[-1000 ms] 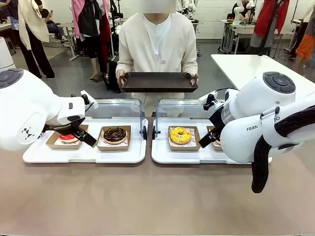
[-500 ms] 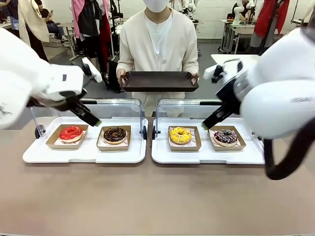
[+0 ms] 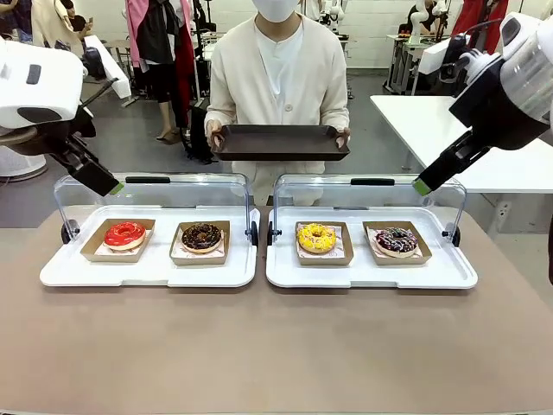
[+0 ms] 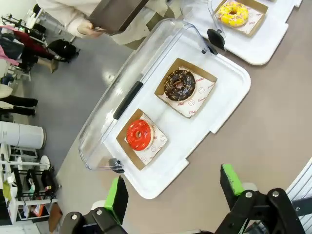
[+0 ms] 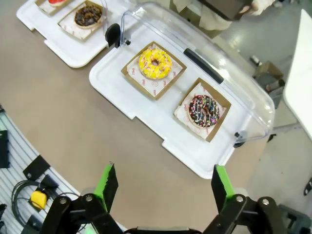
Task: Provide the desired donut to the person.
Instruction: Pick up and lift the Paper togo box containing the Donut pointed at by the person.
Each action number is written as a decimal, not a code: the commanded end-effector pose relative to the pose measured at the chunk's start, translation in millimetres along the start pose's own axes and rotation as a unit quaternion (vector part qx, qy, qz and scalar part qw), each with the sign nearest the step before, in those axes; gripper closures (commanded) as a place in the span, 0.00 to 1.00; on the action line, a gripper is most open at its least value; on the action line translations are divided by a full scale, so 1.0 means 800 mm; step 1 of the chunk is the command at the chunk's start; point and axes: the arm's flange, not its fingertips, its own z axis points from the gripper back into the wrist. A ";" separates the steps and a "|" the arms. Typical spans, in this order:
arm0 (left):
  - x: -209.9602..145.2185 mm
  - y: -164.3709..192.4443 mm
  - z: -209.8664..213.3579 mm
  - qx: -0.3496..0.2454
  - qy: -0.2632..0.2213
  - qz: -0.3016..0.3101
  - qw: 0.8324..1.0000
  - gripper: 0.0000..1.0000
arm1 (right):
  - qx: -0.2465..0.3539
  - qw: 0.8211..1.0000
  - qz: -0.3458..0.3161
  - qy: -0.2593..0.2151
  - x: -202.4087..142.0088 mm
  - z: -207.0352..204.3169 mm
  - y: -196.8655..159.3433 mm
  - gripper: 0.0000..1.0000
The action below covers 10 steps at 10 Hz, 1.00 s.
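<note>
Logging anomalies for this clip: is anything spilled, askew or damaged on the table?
Nothing stands out: the red donut, chocolate donut, yellow donut and sprinkled donut each sit in a cardboard tray, both clear lids open.

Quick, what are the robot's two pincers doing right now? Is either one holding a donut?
Left pincer: open, holding nothing.
Right pincer: open, holding nothing.

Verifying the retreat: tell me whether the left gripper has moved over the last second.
Yes. The left gripper has risen and pulled leftward, away from the red donut, and now sits by the clear lid's left edge.
</note>
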 end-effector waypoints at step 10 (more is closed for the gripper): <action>-0.047 0.166 -0.022 -0.422 -0.101 -0.097 0.896 0.00 | 0.426 0.896 0.004 -0.125 -0.085 -0.026 -0.249 0.00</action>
